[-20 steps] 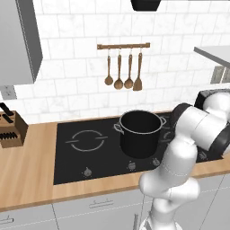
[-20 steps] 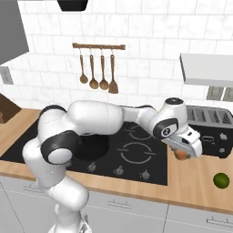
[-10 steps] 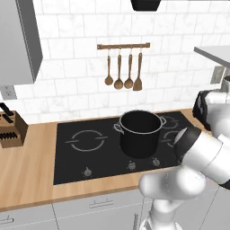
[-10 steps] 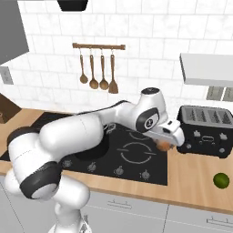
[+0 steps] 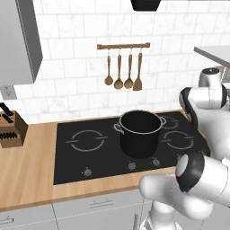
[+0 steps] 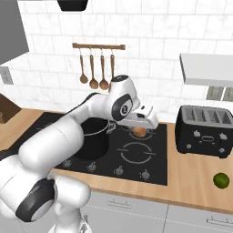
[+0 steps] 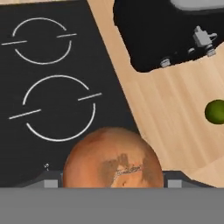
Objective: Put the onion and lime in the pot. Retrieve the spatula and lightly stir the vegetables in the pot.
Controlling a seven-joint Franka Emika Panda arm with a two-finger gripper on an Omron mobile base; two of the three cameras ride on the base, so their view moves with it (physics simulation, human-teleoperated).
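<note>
My gripper (image 6: 142,129) is shut on the brown onion (image 6: 141,132), holding it above the right-hand burners of the hob, just right of the pot (image 6: 93,137). In the hand view the onion (image 7: 113,159) sits between the fingertips (image 7: 174,183). The black pot (image 5: 140,133) stands on the hob's middle, with nothing to be seen inside from here. The green lime (image 6: 221,180) lies on the wooden counter at the far right, in front of the toaster; it is also in the hand view (image 7: 215,111). The spatula (image 5: 138,72) hangs rightmost on the wall rail.
A black toaster (image 6: 207,130) stands on the counter right of the hob (image 5: 90,152). Wooden spoons (image 5: 118,72) hang beside the spatula. A knife block (image 5: 9,130) sits at the far left. A range hood (image 5: 146,4) hangs overhead.
The arm has swung left with the onion, from beside the toaster to above the right burners close to the pot. The lime has stayed put.
</note>
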